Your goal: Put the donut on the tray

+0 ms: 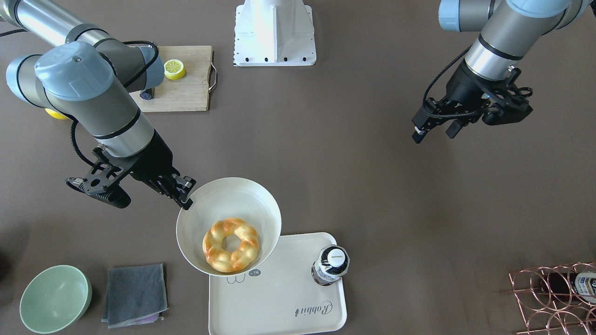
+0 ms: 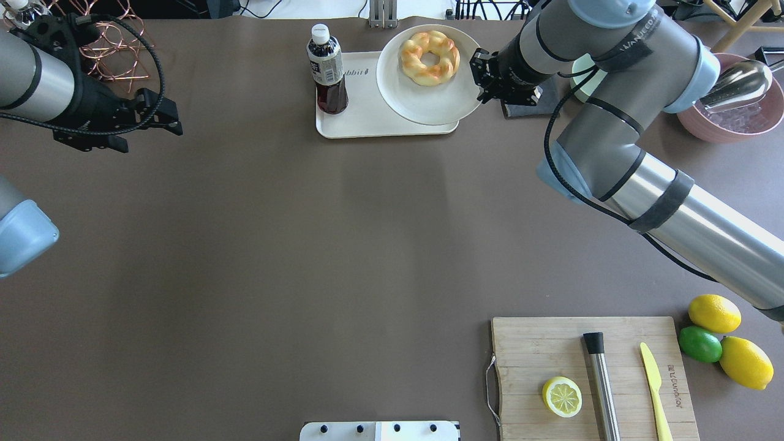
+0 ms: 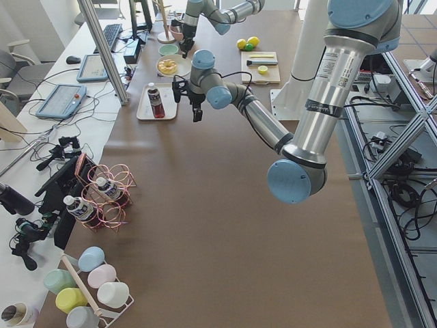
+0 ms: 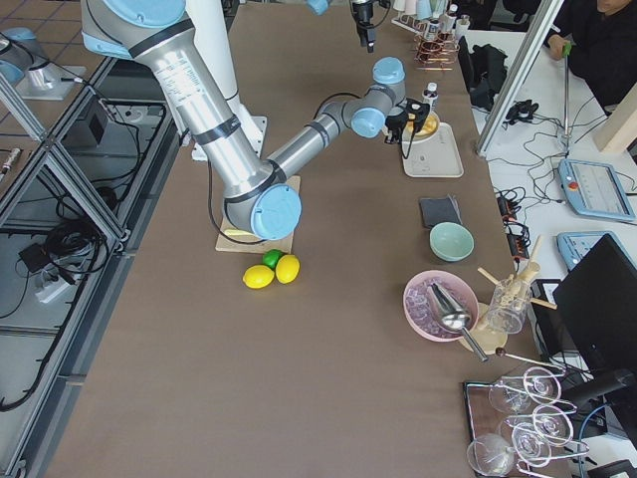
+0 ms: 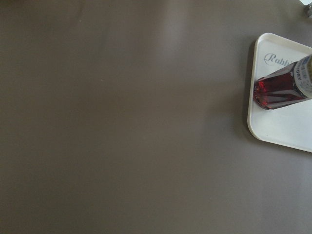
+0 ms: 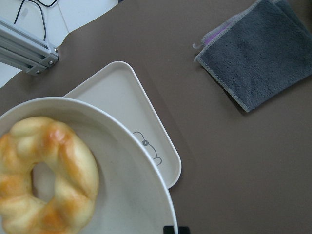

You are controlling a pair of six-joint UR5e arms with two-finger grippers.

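The donut (image 1: 231,245), a golden braided ring, lies on a round white plate (image 1: 223,200). My right gripper (image 1: 186,195) is shut on the plate's rim and holds it above one corner of the cream tray (image 1: 279,298). The overhead view shows the same, with the donut (image 2: 429,57) on the plate (image 2: 429,104) over the tray (image 2: 355,119) and the right gripper (image 2: 481,76) on the rim. The right wrist view shows the donut (image 6: 44,175) and the tray's corner (image 6: 117,102) below. My left gripper (image 1: 434,132) is open, empty and far from the tray.
A dark drink bottle (image 1: 330,265) stands on the tray's other end. A grey cloth (image 1: 135,293) and a green bowl (image 1: 55,298) lie beside the tray. A cutting board (image 2: 588,380) holds a lemon half and a knife. A copper wire rack (image 1: 554,298) stands at the far corner.
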